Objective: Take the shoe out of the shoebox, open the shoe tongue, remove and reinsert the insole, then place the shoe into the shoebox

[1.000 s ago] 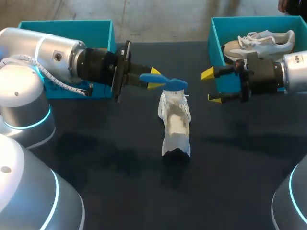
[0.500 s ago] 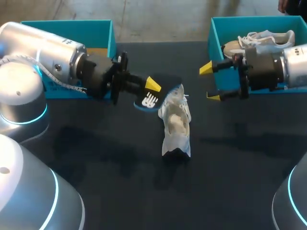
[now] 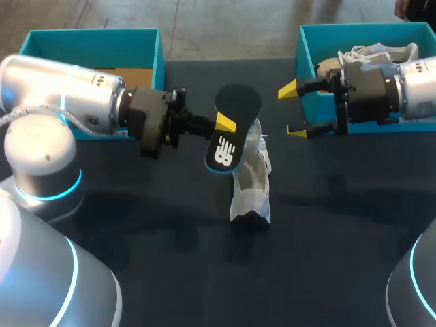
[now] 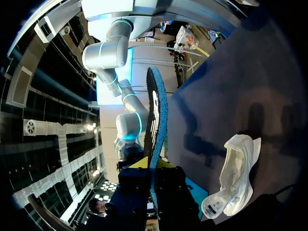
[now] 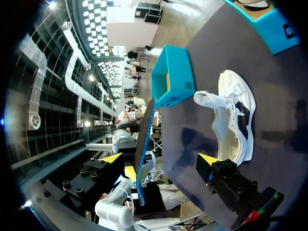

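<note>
A white shoe (image 3: pixel 251 176) lies on the dark table near the middle, its opening facing up; it also shows in the left wrist view (image 4: pixel 236 178) and the right wrist view (image 5: pixel 232 115). My left gripper (image 3: pixel 221 124) is shut on a black insole (image 3: pixel 230 129) with a blue edge and a white logo. The insole (image 4: pixel 155 120) is tilted above the shoe's far end and shows its black face. My right gripper (image 3: pixel 293 109) hangs open and empty to the right of the insole, in front of the right shoebox (image 3: pixel 304 48).
A second pale shoe (image 3: pixel 378 58) lies inside the right teal shoebox. Another teal box (image 3: pixel 95 39) stands at the back left, behind my left arm. Dark tabletop lies around the white shoe, toward the near edge.
My left gripper has turned the insole from flat and edge-on to tilted up, so its black logo face shows. The right gripper has drifted slightly back. The shoe has stayed put.
</note>
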